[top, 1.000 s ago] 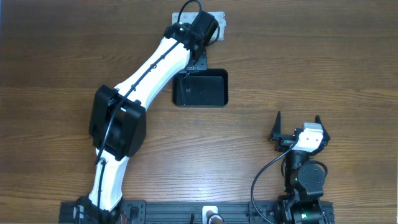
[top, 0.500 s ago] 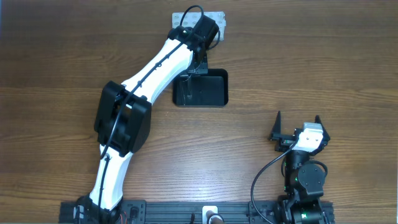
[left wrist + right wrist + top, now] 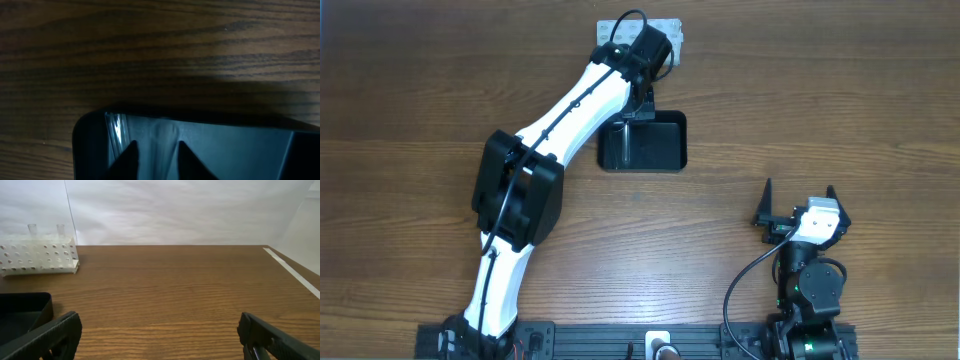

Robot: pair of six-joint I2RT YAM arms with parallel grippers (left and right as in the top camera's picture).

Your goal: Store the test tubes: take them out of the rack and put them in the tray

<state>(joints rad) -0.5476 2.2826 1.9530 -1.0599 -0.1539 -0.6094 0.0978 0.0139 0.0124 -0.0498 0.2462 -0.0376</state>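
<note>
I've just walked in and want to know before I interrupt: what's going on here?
The left hand is low over the black tray, letting go of a clear test tube. Another tube already lies in the tray. Two tubes stand in the rack beyond the tray. The right hand rests open near its own base, holding nothing.

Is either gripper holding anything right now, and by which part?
The left gripper is letting go of a clear test tube in the tray. The right gripper is open, empty.
</note>
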